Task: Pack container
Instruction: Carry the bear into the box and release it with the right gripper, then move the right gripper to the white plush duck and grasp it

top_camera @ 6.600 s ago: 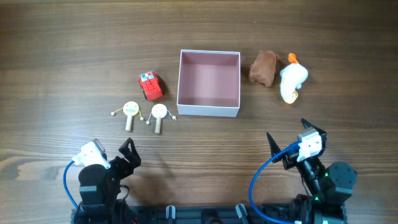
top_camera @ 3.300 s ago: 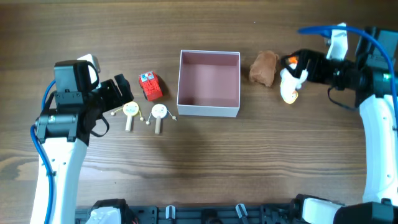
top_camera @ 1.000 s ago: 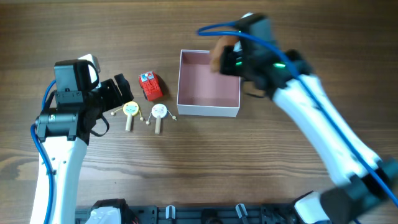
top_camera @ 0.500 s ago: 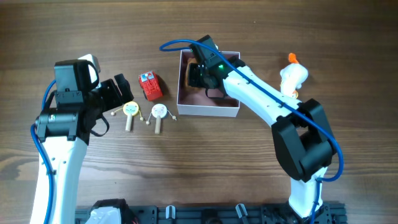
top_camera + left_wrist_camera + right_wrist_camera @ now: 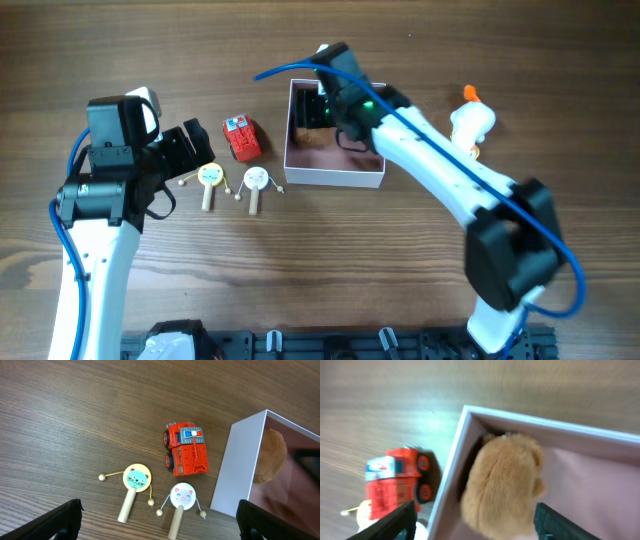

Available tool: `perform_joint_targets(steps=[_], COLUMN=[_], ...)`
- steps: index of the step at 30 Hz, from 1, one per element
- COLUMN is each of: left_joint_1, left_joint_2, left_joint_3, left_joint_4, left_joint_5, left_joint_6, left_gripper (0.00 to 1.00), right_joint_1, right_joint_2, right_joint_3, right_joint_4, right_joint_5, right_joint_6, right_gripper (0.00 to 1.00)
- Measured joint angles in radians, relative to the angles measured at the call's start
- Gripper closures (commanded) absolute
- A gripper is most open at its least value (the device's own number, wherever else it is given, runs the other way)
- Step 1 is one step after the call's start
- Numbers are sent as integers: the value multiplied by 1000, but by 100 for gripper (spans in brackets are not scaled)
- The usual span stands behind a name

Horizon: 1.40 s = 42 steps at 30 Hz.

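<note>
Right gripper [image 5: 472, 522] jaws spread, empty, over brown plush [image 5: 502, 485] lying against container [image 5: 451, 476] inner wall. Left gripper [image 5: 167, 520] jaws spread, empty, beside container. Risk: on withdrawal, right finger snags plush or clips wall, shifting container.

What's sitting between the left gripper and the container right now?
Red toy fire truck, plus a blue-faced rattle drum and a pink-faced drum, nearest the container; overhead and left wrist views show it.

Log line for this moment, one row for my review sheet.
right claw: open over brown plush in container | left claw: open, empty | outside: red truck, cat drum, pig drum, white duck
</note>
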Motion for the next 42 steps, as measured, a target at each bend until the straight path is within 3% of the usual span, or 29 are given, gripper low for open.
perform_joint_targets(steps=[5,7,11,17,25,27,30,33,34,36,42], left_joint_1=[0,0,0,0,0,0,0,0,0,0,0], left_joint_2=[0,0,0,0,0,0,0,0,0,0,0], left_joint_3=[0,0,0,0,0,0,0,0,0,0,0], left_joint_4=[0,0,0,0,0,0,0,0,0,0,0], left_joint_5=[0,0,0,0,0,0,0,0,0,0,0], left_joint_6=[0,0,0,0,0,0,0,0,0,0,0], left_gripper=[0,0,0,0,0,0,0,0,0,0,0], right_joint_1=[-72,-133,-306,-542,-631,-631,-631,-631,-631,-631,-629], right_joint_2=[-217,-295,-370,-297,-72,-21,50,106,119,127,119], right_joint_3=[0,2,5,-41,-97,-99,-99,-99,-100,-103,-103], right_joint_4=[-123,-190,-310,-362,-377,-375,-354,-324,-317,-306,-318], right_joint_5=[50,85,148,176,92,78,64,58,56,54,45], right_joint_6=[-9,-10,-32,-69,-90,-82,-75,-60,-53,-47,-41], right_gripper=[13,1,1,0,1,4,22,43,57,73,80])
